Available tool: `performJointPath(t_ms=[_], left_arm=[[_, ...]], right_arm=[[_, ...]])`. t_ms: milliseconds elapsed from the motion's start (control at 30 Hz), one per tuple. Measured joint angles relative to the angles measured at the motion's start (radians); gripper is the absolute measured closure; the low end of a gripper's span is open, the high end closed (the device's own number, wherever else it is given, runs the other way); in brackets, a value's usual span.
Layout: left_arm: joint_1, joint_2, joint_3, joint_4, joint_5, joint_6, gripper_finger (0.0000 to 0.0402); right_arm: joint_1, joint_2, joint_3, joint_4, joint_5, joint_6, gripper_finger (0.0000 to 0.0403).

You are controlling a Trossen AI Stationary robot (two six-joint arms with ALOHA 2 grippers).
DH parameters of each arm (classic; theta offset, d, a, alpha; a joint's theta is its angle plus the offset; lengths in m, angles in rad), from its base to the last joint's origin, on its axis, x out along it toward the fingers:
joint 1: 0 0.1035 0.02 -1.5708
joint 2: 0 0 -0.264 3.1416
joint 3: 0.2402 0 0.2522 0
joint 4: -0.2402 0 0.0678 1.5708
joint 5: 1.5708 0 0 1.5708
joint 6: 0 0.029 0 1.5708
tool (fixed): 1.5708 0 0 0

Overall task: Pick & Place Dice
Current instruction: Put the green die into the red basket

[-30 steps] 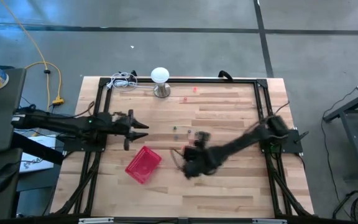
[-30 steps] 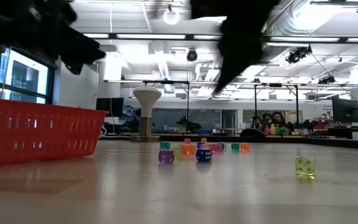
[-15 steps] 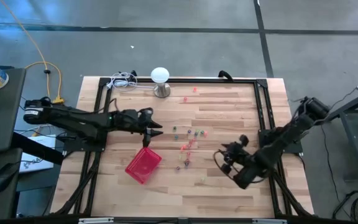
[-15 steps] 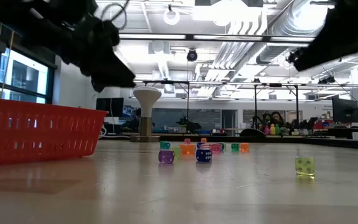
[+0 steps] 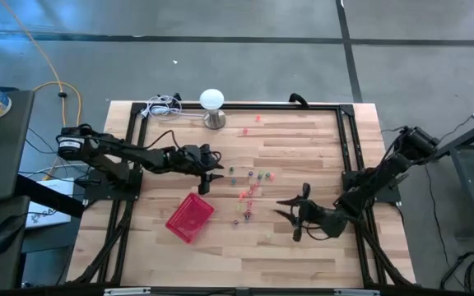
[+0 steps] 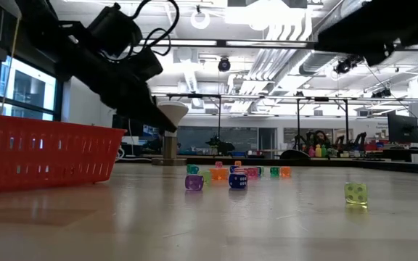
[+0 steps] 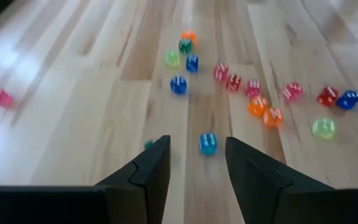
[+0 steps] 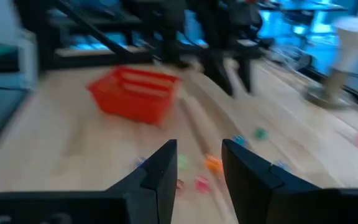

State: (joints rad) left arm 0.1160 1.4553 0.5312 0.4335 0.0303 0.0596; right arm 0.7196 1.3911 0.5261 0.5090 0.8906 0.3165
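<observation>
The many tiny translucent coloured dice (image 5: 249, 187) all lie scattered on the wooden bench (image 5: 303, 148), none visibly in the small red mesh basket (image 5: 189, 217). The left gripper (image 7: 196, 163) hovers over a blue die (image 7: 207, 144), fingers released and empty; the right gripper (image 8: 197, 163) waits aside, fingers parted, grasping nothing.

The dice (image 7: 241, 93) come in blue, green, red, pink, orange and yellow-green — translucent, with pale pips. The basket (image 5: 189, 217) is red mesh, at seven o'clock from them. The table (image 5: 303, 140) shows light wood planks — a black frame (image 5: 346, 148) edges it. The lamp-like stand (image 5: 212, 107) has a white top.
</observation>
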Motion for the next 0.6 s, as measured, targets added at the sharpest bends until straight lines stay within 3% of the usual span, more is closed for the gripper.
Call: performJointPath(t_ms=[200, 467, 600], left_arm=[[0.036, 0.095, -0.002, 0.045, -0.032, 0.036, 0.0252], [0.072, 0.150, 0.000, 0.105, -0.032, 0.004, 0.0252], [0.073, 0.150, 0.000, 0.117, -0.032, 0.015, 0.0252]], right_arm=[[-0.022, 0.006, -0.001, 0.105, -0.187, -0.089, 0.0286], [-0.102, 0.008, -0.001, 0.165, -0.153, -0.263, 0.0286], [-0.157, 0.008, -0.001, 0.191, -0.195, -0.225, 0.0283]])
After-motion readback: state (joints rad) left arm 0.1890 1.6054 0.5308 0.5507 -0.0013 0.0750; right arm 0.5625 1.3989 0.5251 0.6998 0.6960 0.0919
